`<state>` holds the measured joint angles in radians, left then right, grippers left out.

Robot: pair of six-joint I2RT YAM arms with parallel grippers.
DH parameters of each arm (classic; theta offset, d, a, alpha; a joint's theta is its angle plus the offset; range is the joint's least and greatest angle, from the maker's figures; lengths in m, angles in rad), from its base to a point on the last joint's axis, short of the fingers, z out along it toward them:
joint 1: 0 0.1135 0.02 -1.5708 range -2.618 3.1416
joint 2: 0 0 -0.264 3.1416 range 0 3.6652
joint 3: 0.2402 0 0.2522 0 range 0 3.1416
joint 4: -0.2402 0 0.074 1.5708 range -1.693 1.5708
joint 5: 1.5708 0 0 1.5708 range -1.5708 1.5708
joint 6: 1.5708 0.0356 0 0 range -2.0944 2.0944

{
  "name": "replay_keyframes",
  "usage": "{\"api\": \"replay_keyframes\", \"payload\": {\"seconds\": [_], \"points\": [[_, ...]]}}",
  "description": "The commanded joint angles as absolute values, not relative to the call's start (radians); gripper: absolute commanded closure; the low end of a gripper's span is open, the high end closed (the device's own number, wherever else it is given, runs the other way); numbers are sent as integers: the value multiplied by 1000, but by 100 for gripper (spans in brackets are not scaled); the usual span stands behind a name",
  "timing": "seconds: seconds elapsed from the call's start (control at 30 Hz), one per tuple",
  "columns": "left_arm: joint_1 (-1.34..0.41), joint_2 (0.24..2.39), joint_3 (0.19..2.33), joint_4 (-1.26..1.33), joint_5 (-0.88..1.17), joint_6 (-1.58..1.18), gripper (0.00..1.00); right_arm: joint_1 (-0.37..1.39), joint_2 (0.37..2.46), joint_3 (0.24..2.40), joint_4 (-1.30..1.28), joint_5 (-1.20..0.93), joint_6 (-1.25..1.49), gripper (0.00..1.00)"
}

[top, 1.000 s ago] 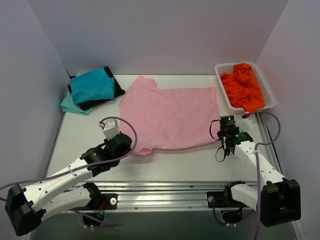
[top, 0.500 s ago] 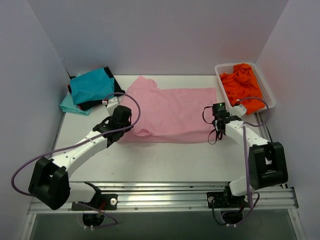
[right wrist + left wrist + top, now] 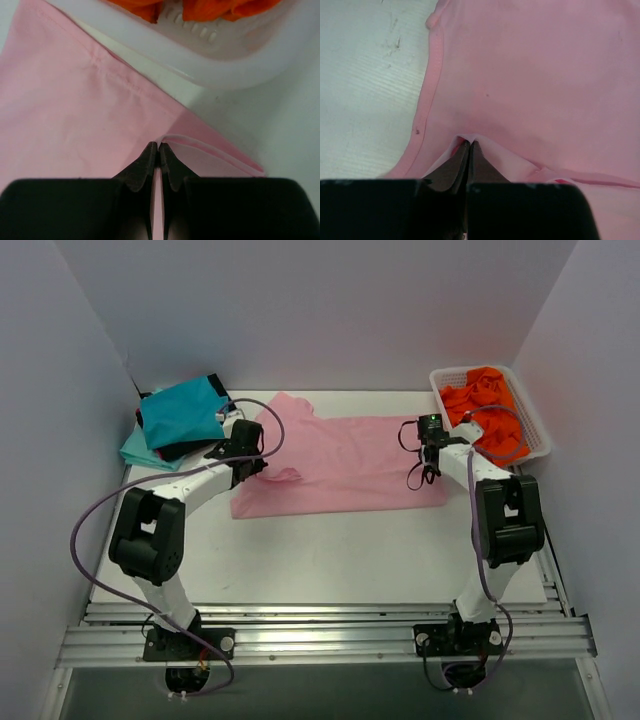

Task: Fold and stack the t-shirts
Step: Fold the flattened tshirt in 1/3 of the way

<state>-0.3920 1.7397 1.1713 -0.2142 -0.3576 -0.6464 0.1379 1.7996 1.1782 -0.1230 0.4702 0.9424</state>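
Two wrist views show left gripper and right gripper pinching pink t-shirt, indistinct from above.

The white table carries a light pink t-shirt spread across the centre, a teal-topped stack of shirts at upper left, and a white basket at upper right.

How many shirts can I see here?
5, perhaps more: pink shirt spread in the middle; teal shirt, black shirt and pale aqua shirt piled back left; orange shirt crumpled in the basket, which may hide others.
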Motion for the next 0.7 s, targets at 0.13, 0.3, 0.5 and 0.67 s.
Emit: {"api": "replay_keyframes", "payload": {"seconds": [0.13,0.3,0.5,0.67], "points": [[-324,1863,1333,-140,-259,-571,98,95,1902,1282,-164,502,962,100],[-282,1989,1465,-149,-173,-542,56,94,1974,1321,-196,511,992,100],[-245,2033,1500,-100,-152,-546,2,89,2042,1382,-192,514,991,17],[-244,1951,1473,-100,-173,-543,2,101,2059,1508,-196,525,936,0]]}}
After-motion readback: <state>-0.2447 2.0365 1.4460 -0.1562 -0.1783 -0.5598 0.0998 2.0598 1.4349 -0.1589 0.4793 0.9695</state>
